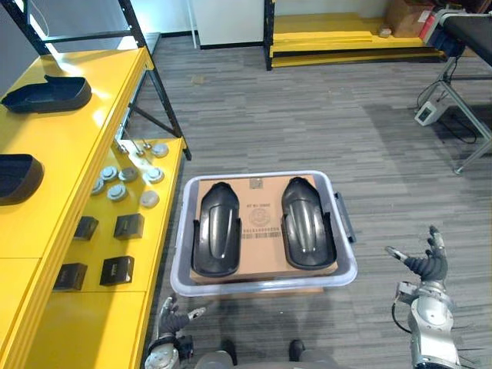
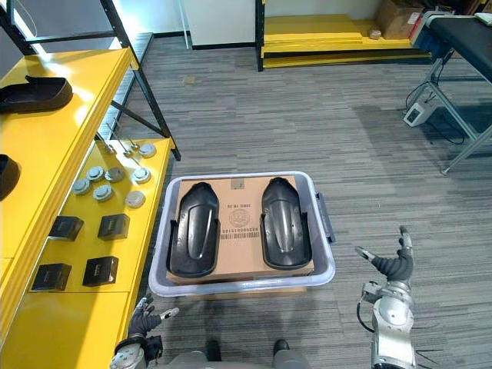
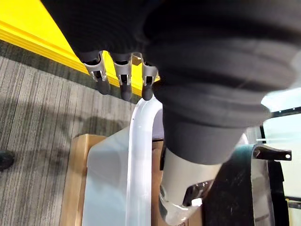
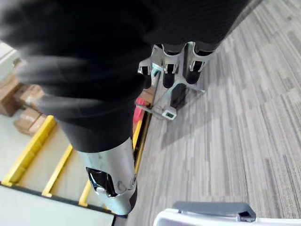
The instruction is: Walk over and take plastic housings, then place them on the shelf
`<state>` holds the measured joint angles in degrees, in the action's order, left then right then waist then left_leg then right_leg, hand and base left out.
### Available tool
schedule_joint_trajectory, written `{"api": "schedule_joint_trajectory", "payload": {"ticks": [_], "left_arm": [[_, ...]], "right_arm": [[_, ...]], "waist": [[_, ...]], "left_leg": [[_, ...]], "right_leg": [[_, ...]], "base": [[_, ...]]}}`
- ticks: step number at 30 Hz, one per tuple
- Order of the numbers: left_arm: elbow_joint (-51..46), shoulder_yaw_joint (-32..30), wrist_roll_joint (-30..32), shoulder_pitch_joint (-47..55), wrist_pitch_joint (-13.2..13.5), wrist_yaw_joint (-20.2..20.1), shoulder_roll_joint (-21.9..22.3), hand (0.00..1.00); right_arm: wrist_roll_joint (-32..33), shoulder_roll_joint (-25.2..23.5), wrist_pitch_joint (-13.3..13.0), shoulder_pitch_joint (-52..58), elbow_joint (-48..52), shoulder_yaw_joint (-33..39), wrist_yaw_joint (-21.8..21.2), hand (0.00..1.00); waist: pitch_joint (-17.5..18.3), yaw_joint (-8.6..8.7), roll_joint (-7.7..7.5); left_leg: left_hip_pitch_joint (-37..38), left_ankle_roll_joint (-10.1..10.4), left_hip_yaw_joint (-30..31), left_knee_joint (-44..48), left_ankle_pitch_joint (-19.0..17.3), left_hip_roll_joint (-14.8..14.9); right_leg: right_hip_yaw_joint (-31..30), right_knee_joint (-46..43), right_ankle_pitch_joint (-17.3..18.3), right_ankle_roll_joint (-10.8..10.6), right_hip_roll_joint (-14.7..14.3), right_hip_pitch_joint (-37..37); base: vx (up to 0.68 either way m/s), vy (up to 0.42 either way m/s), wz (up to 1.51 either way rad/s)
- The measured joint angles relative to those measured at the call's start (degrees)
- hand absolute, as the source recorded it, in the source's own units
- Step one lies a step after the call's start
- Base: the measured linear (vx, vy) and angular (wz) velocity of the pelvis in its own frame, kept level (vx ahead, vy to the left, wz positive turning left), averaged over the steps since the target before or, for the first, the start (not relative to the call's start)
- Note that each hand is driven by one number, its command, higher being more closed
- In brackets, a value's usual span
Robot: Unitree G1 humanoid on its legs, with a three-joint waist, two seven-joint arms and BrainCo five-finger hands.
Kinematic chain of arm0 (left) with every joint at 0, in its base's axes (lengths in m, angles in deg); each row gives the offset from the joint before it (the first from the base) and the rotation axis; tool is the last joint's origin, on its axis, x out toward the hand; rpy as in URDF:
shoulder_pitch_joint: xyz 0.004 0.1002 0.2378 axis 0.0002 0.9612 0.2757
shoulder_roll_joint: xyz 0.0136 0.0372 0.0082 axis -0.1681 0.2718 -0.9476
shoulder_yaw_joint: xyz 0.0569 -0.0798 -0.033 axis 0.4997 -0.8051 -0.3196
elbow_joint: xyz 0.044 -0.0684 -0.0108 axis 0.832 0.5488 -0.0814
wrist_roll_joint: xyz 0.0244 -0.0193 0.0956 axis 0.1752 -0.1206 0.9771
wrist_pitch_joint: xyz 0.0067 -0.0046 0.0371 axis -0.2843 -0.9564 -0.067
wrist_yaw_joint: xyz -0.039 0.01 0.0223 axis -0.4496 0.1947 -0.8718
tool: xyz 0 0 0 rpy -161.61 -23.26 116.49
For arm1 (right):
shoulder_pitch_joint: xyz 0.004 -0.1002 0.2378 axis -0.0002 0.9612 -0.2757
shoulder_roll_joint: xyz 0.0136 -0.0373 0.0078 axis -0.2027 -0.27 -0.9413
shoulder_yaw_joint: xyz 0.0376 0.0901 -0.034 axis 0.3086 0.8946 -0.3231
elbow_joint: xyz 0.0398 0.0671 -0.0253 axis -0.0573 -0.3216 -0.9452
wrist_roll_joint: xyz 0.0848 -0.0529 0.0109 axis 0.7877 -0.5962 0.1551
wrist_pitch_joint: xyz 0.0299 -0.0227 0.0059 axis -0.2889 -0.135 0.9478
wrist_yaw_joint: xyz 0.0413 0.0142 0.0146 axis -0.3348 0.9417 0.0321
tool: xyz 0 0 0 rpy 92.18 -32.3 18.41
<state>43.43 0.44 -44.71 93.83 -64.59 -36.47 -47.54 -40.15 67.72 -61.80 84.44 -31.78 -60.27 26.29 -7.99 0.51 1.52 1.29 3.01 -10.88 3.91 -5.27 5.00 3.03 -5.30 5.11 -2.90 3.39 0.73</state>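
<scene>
plastic housings lying in bin mid-frame | left hand lower left, right hand lower right | fingers hanging wide, empty

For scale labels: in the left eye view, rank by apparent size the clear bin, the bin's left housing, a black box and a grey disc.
1. clear bin
2. left housing
3. black box
4. grey disc, only somewhat smaller than the box

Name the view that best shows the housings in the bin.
Left eye view: both housings lie whole on cardboard in the bin. The right eye view matches it. The left wrist view catches one housing's edge; the right wrist view, the bin's handle.
</scene>
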Motion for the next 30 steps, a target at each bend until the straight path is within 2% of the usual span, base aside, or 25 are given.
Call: {"api": "schedule_joint_trajectory", "payload": {"ticks": [4,9,10,13,20,24,25,30], "left_arm": [[0.23,0.49,-0.03,0.01,0.09,-0.1,-0.15,0.0],[0.31,2.03,-0.05,0.0,0.12,-0.09,-0.7,0.0],[0.32,2.28,-0.05,-0.07,0.14,-0.09,-0.66,0.0],[0.47,2.25,-0.11,0.1,0.13,-0.02,-0.68,0.0],[0.46,2.84,-0.36,-0.46,0.16,0.08,-0.66,0.0],[0.41,3.64,-1.14,-2.1,0.45,0.31,-0.68,0.0],[0.3,4.49,-1.71,-2.79,1.02,0.67,-0.67,0.0],[-0.09,4.6,-2.41,-3.83,1.49,1.95,-0.67,0.0]], "right_arm": [[-3.41,1.34,0.63,-2.42,-1.26,-3.13,0.05,0.0],[-5.44,2.19,2.42,-8.72,-9.86,-6.13,1.23,0.0],[-6.03,2.19,3.07,-10.28,-11.61,-6.97,1.31,0.0],[-7.39,1.97,4.62,-13.32,-14.52,-9.02,1.36,0.0],[-7.43,1.82,6.07,-21.22,-23.66,-10.16,2.57,0.0],[-7.25,1.99,7.16,-27.06,-29.6,-9.95,4.03,0.0],[-7.13,2.34,7.32,-29.6,-32.59,-9.59,4.41,1.0],[-4.75,2.94,8.05,-36.42,-37.36,-7.44,7.24,1.0]], "waist": [[-0.01,0.0,0.02],[-0.5,-0.68,0.34],[-1.12,-1.25,0.54],[-2.76,-1.54,0.7],[-5.87,-1.71,0.95],[-8.19,-2.42,1.49],[-9.0,-2.89,1.76],[-11.09,-3.05,2.1]], "left_leg": [[-1.17,-0.83,1.08,0.08,0.64,-0.71],[-3.44,-1.58,2.91,0.1,2.14,-1.88],[-4.05,-1.59,3.01,0.08,2.56,-1.99],[-5.58,-2.05,3.84,0.06,3.51,-2.41],[-8.83,-2.33,5.66,0.13,4.79,-3.53],[-10.58,-2.95,5.87,0.63,5.27,-3.86],[-11.25,-3.12,5.9,0.93,5.38,-3.92],[-12.57,-3.21,6.22,1.17,5.44,-4.01]], "right_leg": [[0.74,1.36,-0.98,-0.07,0.6,-0.01],[1.81,1.59,-1.74,-0.71,1.6,-1.33],[1.8,1.59,-2.23,-0.69,1.7,-1.99],[2.13,1.83,-3.11,-0.92,2.0,-3.08],[3.19,3.32,-5.11,-1.52,2.87,-5.13],[3.18,3.52,-5.85,-1.69,3.09,-6.43],[3.13,3.49,-5.99,-1.66,3.13,-6.95],[3.19,3.48,-6.15,-1.53,3.13,-8.09]], "base": [[-0.05,0.028,0.13],[-0.09,0.024,0.16],[-0.09,0.018,0.02],[-0.16,0.029,0.1],[-0.09,0.033,0.11],[-0.03,0.023,0.01],[0.0,0.0,0.0],[0.0,0.0,0.0]]}}
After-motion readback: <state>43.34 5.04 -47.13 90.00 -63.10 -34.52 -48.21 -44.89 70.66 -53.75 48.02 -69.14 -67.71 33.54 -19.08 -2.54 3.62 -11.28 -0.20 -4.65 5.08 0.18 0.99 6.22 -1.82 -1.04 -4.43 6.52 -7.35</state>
